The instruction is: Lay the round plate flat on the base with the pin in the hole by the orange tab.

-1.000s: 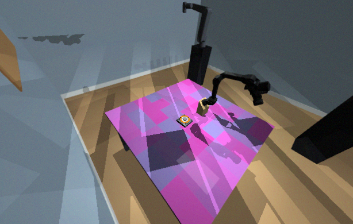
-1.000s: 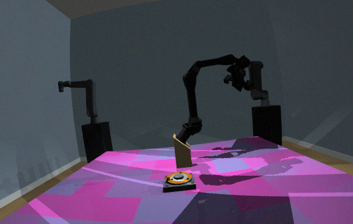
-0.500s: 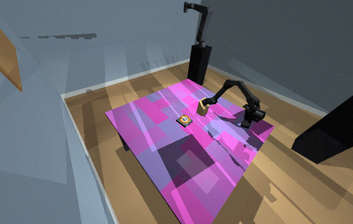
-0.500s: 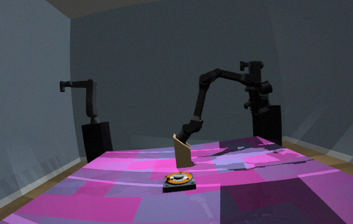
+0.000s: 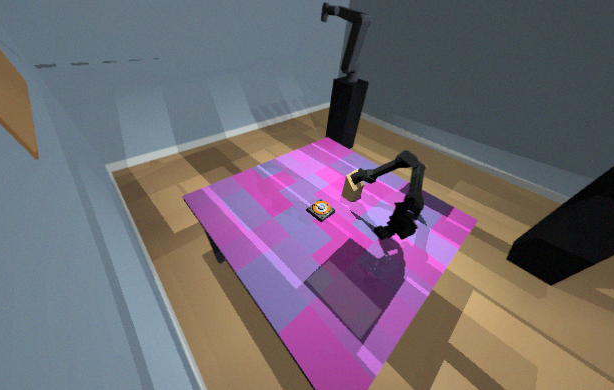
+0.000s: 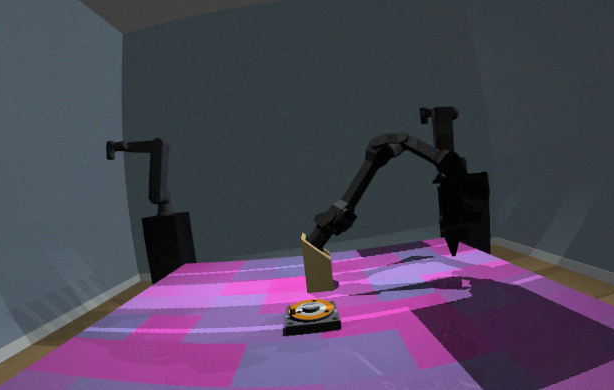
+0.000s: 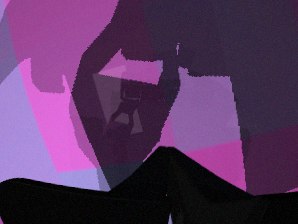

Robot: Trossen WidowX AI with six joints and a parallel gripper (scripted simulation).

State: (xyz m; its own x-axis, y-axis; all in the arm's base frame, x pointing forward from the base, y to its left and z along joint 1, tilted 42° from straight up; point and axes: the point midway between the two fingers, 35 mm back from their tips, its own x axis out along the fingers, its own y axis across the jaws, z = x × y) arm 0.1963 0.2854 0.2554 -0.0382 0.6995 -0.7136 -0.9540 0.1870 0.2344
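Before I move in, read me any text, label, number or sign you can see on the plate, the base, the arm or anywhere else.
None: no readable text in any view.
Plate with its orange ring: no lettering shows.
Base: plain dark, no label.
Tan block at the foot of the arm: blank faces.
Gripper: plain black, shut, no marking.
Table cover: only pink and purple patches, no signs.

The round plate (image 6: 310,309), orange-rimmed with a grey centre, sits on the post of the dark square base (image 6: 311,325). The base rests near the middle of the table (image 6: 161,320).
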